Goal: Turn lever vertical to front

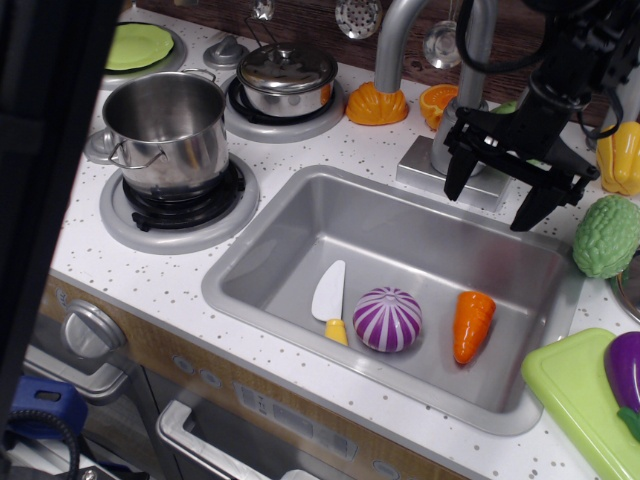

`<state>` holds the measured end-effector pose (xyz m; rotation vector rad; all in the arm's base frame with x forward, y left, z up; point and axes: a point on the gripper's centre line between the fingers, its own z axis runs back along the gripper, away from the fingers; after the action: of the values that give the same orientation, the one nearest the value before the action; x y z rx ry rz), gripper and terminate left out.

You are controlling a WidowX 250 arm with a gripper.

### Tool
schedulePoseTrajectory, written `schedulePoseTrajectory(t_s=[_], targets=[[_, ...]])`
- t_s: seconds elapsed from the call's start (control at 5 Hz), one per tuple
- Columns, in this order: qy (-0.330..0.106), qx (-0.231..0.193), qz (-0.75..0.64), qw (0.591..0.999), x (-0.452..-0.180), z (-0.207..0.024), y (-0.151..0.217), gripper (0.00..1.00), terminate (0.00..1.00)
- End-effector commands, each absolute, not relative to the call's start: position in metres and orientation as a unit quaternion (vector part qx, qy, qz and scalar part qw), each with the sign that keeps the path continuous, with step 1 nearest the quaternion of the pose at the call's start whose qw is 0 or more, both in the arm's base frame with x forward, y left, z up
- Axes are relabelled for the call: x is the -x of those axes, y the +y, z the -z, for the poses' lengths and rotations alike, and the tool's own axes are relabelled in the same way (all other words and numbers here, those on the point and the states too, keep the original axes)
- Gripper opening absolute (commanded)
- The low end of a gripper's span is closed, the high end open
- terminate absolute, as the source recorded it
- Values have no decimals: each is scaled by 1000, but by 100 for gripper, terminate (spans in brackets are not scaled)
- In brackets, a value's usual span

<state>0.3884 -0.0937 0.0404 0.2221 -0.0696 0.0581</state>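
Note:
My black gripper (493, 196) hangs over the right end of the faucet's grey base (418, 166), right next to the faucet's cylindrical body (446, 150). Its two fingers (455, 180) point down and toward the front and are spread wide apart, with nothing seen between them but the base and the sink's rim. The lever is hidden behind the gripper's body; I cannot tell which way it points. The tall arched spout (393, 45) rises to the left of the gripper.
The sink (290, 215) holds a white knife (329, 295), a purple onion (388, 319) and a carrot (472, 325). A steel pot (168, 130), lidded pot (286, 78), green gourd (608, 236), yellow pepper (622, 158) and green board (575, 395) surround it.

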Motion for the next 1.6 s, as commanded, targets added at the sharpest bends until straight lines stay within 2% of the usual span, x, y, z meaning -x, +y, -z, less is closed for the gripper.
schedulePoseTrajectory(t_s=[0.0, 0.2, 0.4, 0.8, 1.0, 1.2, 1.4], targets=[[-123, -123, -11, 985, -410, -81, -98, 100, 0], [-166, -120, -6, 979, -423, -95, -100, 100, 0], [-199, -134, 0, 971, -437, -107, -102, 100, 0], [-222, -156, 6, 962, -455, -115, -98, 100, 0], [-225, -152, 2, 962, -458, -112, -97, 0, 0], [-220, -135, -3, 966, -457, -107, -95, 0, 0], [-196, -109, -35, 974, -444, -102, -104, 0, 0]])
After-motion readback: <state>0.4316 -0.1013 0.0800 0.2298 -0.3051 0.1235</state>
